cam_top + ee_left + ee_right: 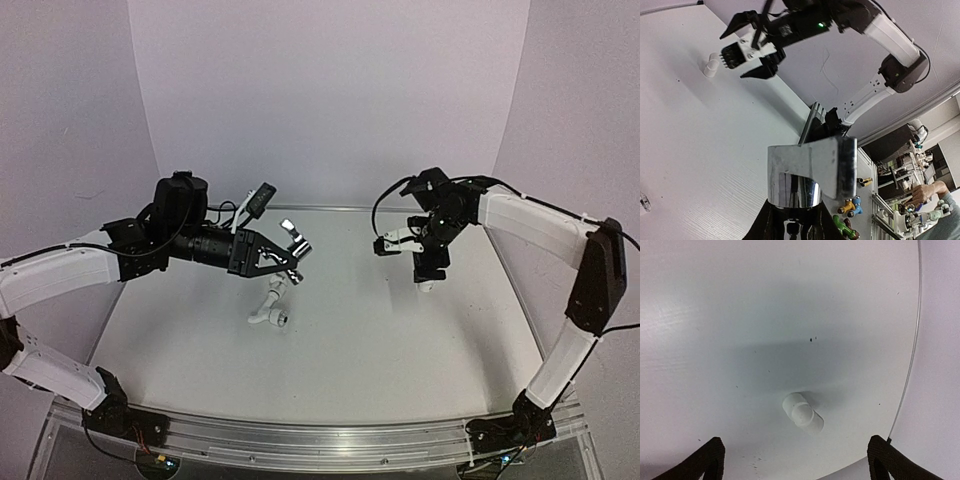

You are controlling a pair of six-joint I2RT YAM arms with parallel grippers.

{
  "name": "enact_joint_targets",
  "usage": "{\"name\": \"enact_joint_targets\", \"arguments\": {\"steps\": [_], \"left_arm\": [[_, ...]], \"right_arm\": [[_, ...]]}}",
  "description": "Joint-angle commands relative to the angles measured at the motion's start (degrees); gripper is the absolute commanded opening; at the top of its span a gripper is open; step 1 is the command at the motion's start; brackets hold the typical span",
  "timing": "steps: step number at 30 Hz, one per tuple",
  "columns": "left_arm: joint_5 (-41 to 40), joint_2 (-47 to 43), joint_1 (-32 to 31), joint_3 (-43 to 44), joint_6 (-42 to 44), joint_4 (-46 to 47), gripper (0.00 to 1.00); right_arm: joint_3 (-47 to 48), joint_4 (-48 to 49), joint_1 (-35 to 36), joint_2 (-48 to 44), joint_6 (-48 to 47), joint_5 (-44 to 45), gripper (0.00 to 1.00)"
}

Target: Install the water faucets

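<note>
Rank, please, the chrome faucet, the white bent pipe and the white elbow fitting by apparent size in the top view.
1. white bent pipe
2. chrome faucet: raised nearer the camera, partly hidden, so a close call
3. white elbow fitting, mostly hidden

Up close, the tap [810, 172] looks fuzzy on its right side, and its middle is tucked out of sight between the fingers of the left gripper [293, 265]. From above, the right gripper [428, 274] covers most of the white elbow piece [427, 287]; only a tiny bit peeks out. Its own camera catches just its fingertips [702, 460]. A small clear thing [643, 201] is cut off at the edge; I can't tell what.
</note>
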Motion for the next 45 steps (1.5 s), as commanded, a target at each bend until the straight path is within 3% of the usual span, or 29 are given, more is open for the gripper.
{"name": "enact_joint_targets", "arguments": {"steps": [1,9,20,29,34,42,45], "left_arm": [[6.18,1.01,0.03,3.46,1.02,3.13,0.0],[4.97,0.4,0.03,2.91,1.42,2.51,0.0],[2.84,1.07,0.03,3.41,2.9,1.02,0.0],[2.4,1.72,0.03,4.21,2.57,0.53,0.0],[2.2,1.31,0.03,4.24,2.64,0.22,0.0],[1.9,1.26,0.09,4.17,2.93,0.15,0.0],[1.91,1.35,0.11,4.45,2.92,0.03,0.0]], "right_arm": [[4.81,-2.85,-5.6,7.81,-15.31,9.7,0.94],[12.75,-3.46,-10.84,17.56,-25.07,6.46,0.92],[11.53,-3.18,-11.34,22.99,-29.34,6.48,0.89],[10.92,-1.68,-11.41,27.23,-29.74,7.35,0.78],[10.54,-1.08,-11.67,28.14,-30.14,7.76,0.69],[10.67,-0.31,-12.35,28.57,-30.23,8.65,0.44],[10.36,-0.2,-12.39,28.29,-30.2,8.72,0.4]]}}
